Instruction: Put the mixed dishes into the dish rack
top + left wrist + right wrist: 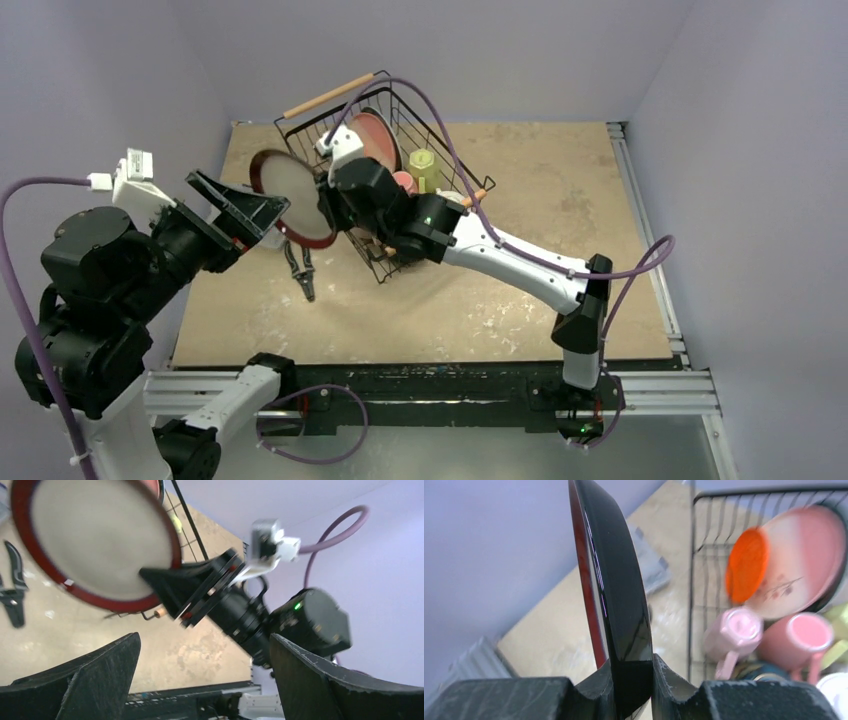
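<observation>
The dark red-rimmed plate (293, 195) hangs upright above the table, just left of the dish rack (440, 140). My right gripper (326, 200) is shut on its right edge; the right wrist view shows the plate (616, 580) edge-on, pinched between the fingers (674, 680). My left gripper (255, 210) stands open beside the plate's left side, holding nothing. In the left wrist view the plate (95, 540) sits beyond my open left gripper (205, 650). Inside the rack (694, 580) are an orange plate (746, 572), a pink-white plate (804, 565), two pink mugs (734, 632) and a yellow-green mug (424, 168).
Black pliers (303, 275) lie on the table below the held plate. The rack's wooden handle (330, 95) sticks up at the back left. The rack sits skewed near the table's far side. The table edge and rails run along the right.
</observation>
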